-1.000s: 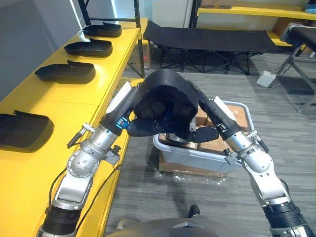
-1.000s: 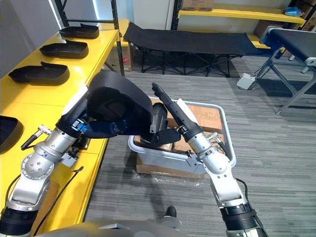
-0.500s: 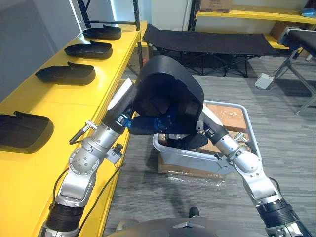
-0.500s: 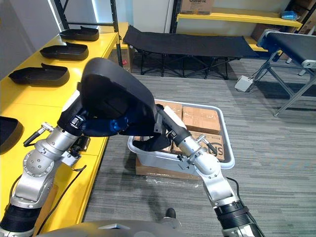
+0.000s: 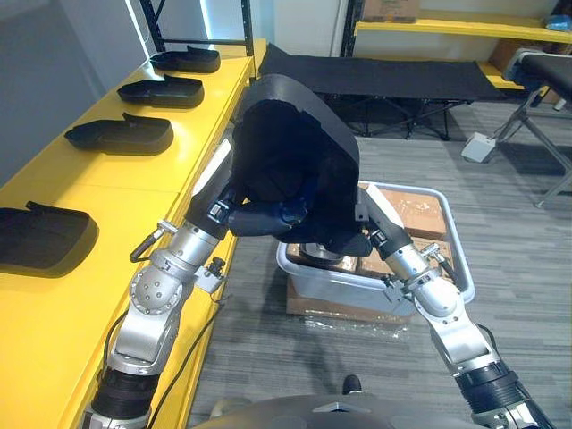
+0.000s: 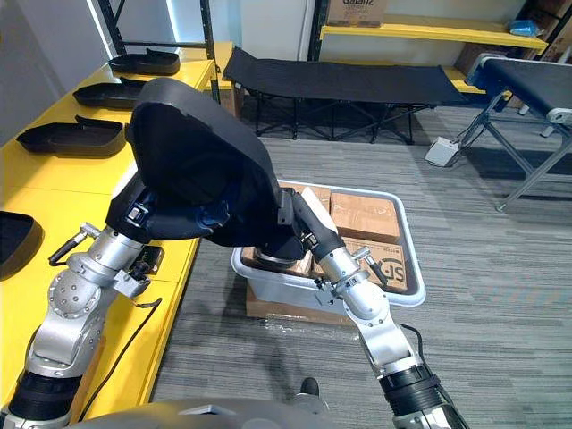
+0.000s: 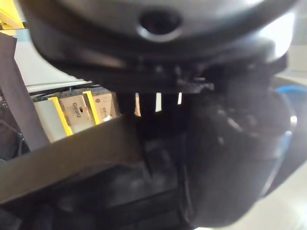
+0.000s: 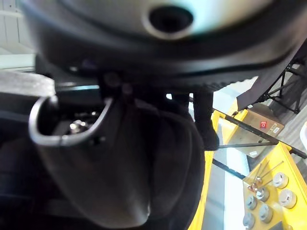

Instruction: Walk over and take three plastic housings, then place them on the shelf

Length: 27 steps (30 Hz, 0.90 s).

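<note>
A large black plastic housing (image 5: 295, 152) is held up between the left hand (image 5: 264, 218) and the right hand (image 6: 288, 217), above a grey bin (image 5: 357, 284) of cardboard boxes (image 5: 416, 204). Both hands are set against its dark hollow, and how far either is closed cannot be told. Four other housings (image 5: 119, 132) are laid along the yellow shelf (image 5: 116, 179) at the left.

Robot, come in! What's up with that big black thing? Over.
Left hand, right hand on black housing, by grey bin. Four housings on yellow shelf. Nothing blocking.
</note>
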{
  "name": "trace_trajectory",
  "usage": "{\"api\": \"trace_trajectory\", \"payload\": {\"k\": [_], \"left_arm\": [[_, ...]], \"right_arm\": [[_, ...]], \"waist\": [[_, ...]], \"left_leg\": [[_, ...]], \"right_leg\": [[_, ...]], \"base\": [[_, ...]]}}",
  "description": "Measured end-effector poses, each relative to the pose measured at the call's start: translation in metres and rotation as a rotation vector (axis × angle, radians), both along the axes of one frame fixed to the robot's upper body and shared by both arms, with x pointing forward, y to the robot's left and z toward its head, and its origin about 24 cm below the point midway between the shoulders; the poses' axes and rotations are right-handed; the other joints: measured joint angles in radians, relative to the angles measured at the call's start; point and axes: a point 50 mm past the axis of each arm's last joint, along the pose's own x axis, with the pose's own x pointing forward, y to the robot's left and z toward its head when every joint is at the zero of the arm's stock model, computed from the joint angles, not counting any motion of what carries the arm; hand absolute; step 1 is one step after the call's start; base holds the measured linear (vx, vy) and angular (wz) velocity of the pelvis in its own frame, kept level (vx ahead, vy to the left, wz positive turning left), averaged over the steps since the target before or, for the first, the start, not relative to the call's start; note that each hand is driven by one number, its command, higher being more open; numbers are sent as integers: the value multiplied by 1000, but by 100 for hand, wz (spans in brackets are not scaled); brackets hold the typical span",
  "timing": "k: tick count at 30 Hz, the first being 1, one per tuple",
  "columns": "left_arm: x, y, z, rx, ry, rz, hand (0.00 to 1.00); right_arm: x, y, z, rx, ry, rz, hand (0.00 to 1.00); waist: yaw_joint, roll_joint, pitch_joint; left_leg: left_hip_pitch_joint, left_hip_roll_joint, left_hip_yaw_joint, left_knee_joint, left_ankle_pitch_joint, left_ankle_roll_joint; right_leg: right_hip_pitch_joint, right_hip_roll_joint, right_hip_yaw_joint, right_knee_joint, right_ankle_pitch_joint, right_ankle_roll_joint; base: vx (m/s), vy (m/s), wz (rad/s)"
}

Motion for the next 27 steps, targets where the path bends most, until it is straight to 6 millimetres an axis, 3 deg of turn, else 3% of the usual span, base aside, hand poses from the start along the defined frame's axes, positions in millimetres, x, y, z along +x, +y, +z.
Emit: {"api": "trace_trajectory", "payload": {"k": [3,4,9,13,19,27], "left_arm": [[1,0,-1,0,11,-1,0],[1,0,-1,-2,15,-1,100],[3,-4,-7,-20,80,-10,100],[8,-9,-25,-18,226,-23,100],[13,-10,-41,-109,319,-3,100],[12,-12,-55,-321,426,-18,100]], "right_arm": [[0,0,-1,0,4,-2,0],[0,0,-1,-1,5,-2,0],[1,-1,-6,4,31,-14,0],[0,1,-11,32,59,-28,0],[-4,4,-20,83,74,-101,0],[-4,14,-17,181,19,-197,0]], "waist": [[0,6,-4],[0,7,-5],[1,8,-6],[1,9,-6],[1,9,-6],[-1,12,-7]], "left_leg": [[-1,0,0,0,0,0],[-1,0,0,0,0,0],[-1,0,-1,0,0,0],[-4,0,-1,0,1,0],[-6,0,-3,0,1,0],[-8,0,-3,0,1,1]], "right_leg": [[-1,0,0,0,0,0],[-1,0,0,0,0,0],[-1,0,0,0,0,0],[-3,0,0,0,0,0],[-3,0,-1,0,1,1],[-2,0,-1,0,1,1]], "base": [[0,0,0],[0,0,0],[0,0,0],[0,0,0],[0,0,0],[0,0,0]]}}
